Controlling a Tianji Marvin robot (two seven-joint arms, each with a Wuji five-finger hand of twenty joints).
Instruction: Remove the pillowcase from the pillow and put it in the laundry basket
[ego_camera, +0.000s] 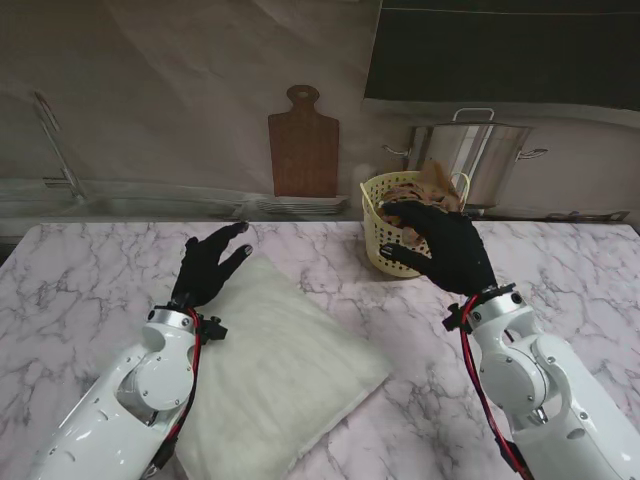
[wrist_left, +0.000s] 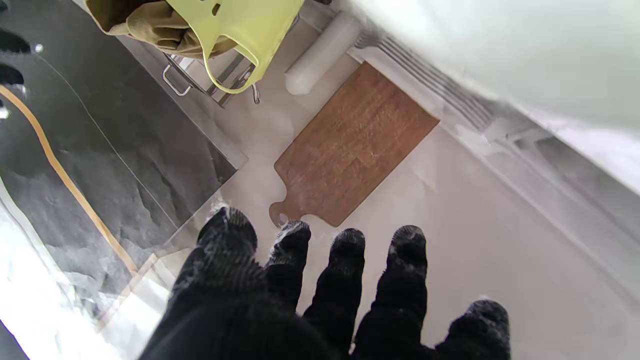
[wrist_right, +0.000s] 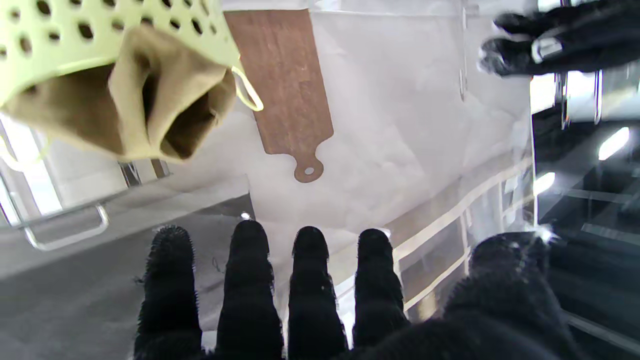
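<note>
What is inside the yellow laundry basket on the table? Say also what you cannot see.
A crumpled tan pillowcase fills the laundry basket, bunching over its rim. The right hand, open, hovers in front of it. The basket's bottom and anything beneath the cloth are hidden.

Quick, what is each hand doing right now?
Left hand: open, holding nothing.
Right hand: open, holding nothing, by the basket.

Both arms reach forward; the left hand (ego_camera: 208, 268) is raised with fingers spread, holding nothing, and the right hand (ego_camera: 445, 250) likewise, fingers extended
</note>
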